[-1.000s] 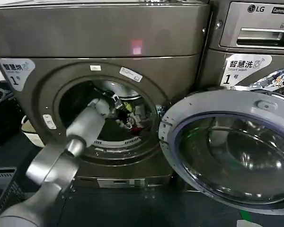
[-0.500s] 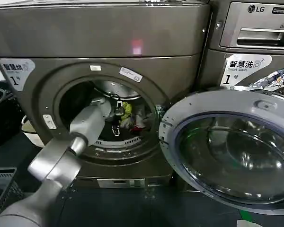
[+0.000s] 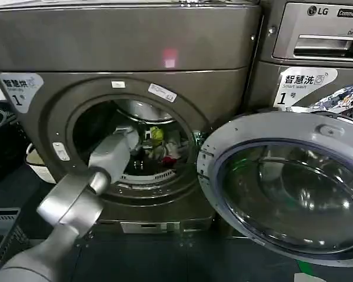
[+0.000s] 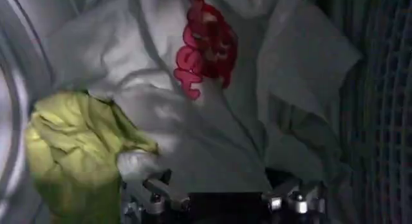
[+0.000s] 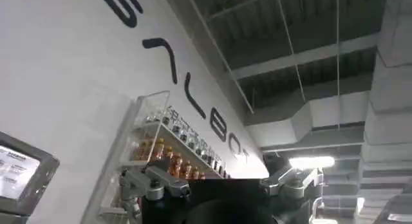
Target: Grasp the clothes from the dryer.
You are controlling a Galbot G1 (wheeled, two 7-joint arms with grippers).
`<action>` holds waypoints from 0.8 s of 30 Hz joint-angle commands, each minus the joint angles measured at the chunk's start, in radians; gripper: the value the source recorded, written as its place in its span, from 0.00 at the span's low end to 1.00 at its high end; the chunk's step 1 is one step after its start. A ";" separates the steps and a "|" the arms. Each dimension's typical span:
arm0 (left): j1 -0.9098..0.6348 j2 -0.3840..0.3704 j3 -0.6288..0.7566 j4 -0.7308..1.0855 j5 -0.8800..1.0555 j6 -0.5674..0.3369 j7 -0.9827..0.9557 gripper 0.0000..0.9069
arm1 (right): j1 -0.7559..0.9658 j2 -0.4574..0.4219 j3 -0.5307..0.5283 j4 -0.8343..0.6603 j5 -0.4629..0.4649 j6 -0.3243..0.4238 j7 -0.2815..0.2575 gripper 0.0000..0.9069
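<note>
1. The dryer stands with its round door swung wide open toward the robot's right; a white label numbered 1 sits on its upper corner.
2. The left arm reaches through the porthole, and the left claw sits inside the drum, right at the clothes.
3. In the head view the bundle lies just beyond the left claw: a yellow-green piece on top, grey-white cloth under it, and a bit of red low on the far side from the arm.
4. In the left wrist view the left claw has its two fingers spread apart, with the grey-white cloth behind them; the fingers are open and in view, so the claw has not clamped the cloth.
5. In that view the yellow-green garment lies just beside one finger, touching the white cloth, and a red print shows on the white cloth farther out from the claw.
6. The ribbed drum wall curves past the clothes on the other side of the claw.
7. The right claw is raised well away from the dryer and points up at a white wall with dark lettering and the ceiling; its fingers stand apart and hold nothing.
8. A lighter grey machine marked LG stands next to the dryer on the robot's right.
</note>
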 commanded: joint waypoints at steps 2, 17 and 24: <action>0.006 0.001 -0.001 0.014 -0.030 0.017 -0.002 1.00 | 0.000 0.001 -0.004 0.005 -0.001 0.002 -0.001 1.00; 0.026 0.005 0.007 0.026 -0.043 0.011 -0.015 0.89 | 0.011 -0.013 -0.038 0.005 -0.019 0.005 -0.001 1.00; 0.022 0.002 0.010 0.024 -0.051 0.008 -0.015 0.18 | 0.016 -0.012 -0.043 0.001 -0.022 0.005 0.000 1.00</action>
